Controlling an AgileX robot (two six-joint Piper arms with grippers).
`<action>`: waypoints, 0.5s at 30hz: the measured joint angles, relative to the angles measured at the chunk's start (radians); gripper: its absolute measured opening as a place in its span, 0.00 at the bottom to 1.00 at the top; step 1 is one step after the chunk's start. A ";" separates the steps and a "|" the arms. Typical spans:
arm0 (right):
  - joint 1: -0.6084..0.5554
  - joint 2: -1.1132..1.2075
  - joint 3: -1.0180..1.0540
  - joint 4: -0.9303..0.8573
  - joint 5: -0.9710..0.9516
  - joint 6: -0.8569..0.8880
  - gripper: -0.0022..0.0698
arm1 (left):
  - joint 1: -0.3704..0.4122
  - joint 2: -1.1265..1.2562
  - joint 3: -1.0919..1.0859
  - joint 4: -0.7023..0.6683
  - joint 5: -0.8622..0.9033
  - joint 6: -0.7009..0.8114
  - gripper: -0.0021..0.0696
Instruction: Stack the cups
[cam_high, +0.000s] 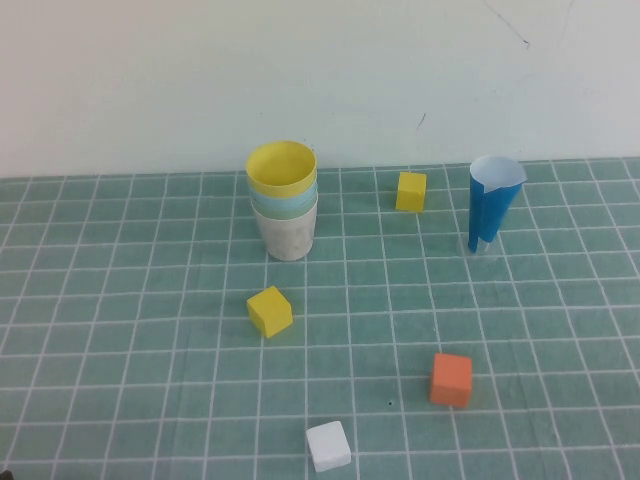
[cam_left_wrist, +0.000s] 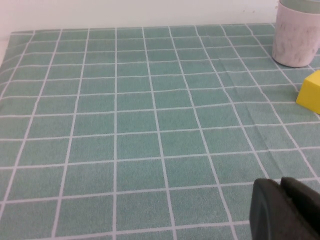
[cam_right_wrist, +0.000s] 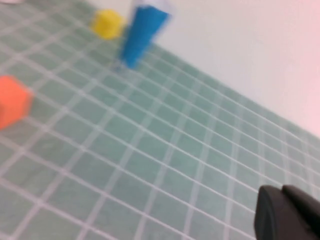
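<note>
We look down on the surface (cam_high: 120, 330), covered by a green cloth with a white grid, running back to a pale wall (cam_high: 300, 70).

On it, at about eleven o'clock from the middle of the high view, stands the stack of cups (cam_high: 284, 200): the pale pink cup (cam_high: 287, 233) at the bottom, rims of the green cup (cam_high: 285, 211) and the light blue cup (cam_high: 284, 199) showing above it, and the yellow cup (cam_high: 281, 168) nested on top, mouth up. All four sit upright, one inside the other.

At two o'clock, well apart from the stack, stands the tall dark-blue cone (cam_high: 490, 208), narrow end down, its pale rim at the top.

Then the cubes. The orange cube (cam_high: 451, 379) lies at four o'clock. The near yellow cube (cam_high: 270, 311) sits at six o'clock of the stack, close by but not touching. The far yellow cube (cam_high: 411, 191) lies between the stack and the cone, near the wall. The white cube (cam_high: 328, 446) lies at six o'clock, near the front edge.

Neither arm shows in the high view. In the left wrist view the left gripper (cam_left_wrist: 281, 210) is well up over bare cloth, jaws clenched on nothing, with the pink cup and a yellow cube ahead of it. In the right wrist view the right gripper (cam_right_wrist: 283, 215) likewise has its jaws clenched and empty, over bare cloth, well apart from the cone and orange cube.
</note>
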 joint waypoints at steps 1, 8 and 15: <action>-0.036 -0.017 0.034 0.003 -0.024 0.007 0.03 | 0.000 0.000 0.000 0.000 0.000 0.000 0.03; -0.223 -0.112 0.218 0.056 -0.103 0.023 0.03 | 0.000 0.000 0.000 0.000 0.000 0.000 0.03; -0.243 -0.118 0.219 0.087 -0.079 0.023 0.03 | 0.000 0.000 0.000 0.000 0.000 0.000 0.03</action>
